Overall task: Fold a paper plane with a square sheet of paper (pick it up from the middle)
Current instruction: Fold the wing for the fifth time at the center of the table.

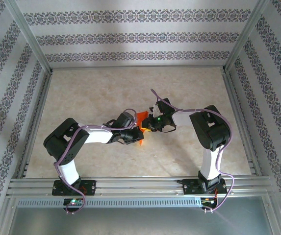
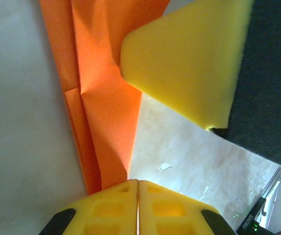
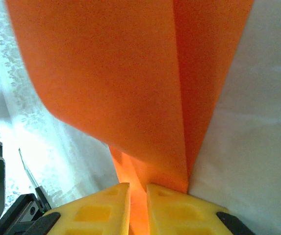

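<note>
The right end effector [image 3: 138,191] is partly open around the folded paper [image 3: 120,78] along its crease, down at the worktop [image 2: 27,147]. The left end effector [image 2: 138,185], clenched, seems to pinch the end to sharpen a fold.

From above, the thin bright orange-red folded sheet of paper [image 1: 141,116] is mostly hidden between the left gripper [image 1: 138,137] and the right gripper [image 1: 148,128], too small for us to read its creases or either grip. In the left wrist view it runs off the top edge and its lower end slips behind that gripper's yellow fingertips [image 2: 111,208], so we cannot tell whether it is caught there. In the right wrist view we see the paper [image 3: 130,73] as a close blur cut by the top edge, its lower end buried between the yellow fingers [image 3: 101,210].
</note>
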You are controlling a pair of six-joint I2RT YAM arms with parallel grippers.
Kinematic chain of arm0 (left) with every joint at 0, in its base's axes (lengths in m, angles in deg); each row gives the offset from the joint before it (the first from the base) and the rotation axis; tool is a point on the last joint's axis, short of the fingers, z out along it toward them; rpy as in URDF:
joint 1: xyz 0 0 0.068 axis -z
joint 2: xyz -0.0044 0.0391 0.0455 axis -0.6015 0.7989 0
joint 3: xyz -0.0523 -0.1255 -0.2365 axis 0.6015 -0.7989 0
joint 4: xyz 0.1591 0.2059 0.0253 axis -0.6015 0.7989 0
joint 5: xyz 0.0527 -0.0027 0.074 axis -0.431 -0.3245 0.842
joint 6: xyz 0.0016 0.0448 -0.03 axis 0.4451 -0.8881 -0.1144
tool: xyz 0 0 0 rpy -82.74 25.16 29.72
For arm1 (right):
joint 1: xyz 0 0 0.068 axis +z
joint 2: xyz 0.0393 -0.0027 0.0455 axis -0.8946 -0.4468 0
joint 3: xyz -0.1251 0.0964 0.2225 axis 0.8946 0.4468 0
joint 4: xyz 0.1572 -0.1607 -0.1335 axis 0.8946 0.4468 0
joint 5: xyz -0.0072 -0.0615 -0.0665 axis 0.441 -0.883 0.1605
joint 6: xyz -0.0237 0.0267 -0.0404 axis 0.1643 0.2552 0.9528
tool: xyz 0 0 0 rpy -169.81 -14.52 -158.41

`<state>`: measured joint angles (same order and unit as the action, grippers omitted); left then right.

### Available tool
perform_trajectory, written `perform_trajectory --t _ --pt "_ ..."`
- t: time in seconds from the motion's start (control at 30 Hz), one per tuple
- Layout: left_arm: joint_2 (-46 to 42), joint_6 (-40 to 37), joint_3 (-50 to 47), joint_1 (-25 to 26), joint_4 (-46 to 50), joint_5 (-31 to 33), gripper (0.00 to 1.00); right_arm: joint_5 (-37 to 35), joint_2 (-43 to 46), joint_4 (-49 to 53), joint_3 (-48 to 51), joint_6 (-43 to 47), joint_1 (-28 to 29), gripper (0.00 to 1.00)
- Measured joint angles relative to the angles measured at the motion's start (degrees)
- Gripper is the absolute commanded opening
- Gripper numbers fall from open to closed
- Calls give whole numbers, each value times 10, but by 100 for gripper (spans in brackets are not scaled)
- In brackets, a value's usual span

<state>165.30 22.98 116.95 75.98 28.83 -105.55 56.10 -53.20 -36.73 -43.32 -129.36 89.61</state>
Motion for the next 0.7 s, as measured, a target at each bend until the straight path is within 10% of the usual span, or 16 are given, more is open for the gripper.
perform_trajectory --t 0.7 --pt "3 1 -9 0 -9 11 3 -43 87 14 20 8 2 22"
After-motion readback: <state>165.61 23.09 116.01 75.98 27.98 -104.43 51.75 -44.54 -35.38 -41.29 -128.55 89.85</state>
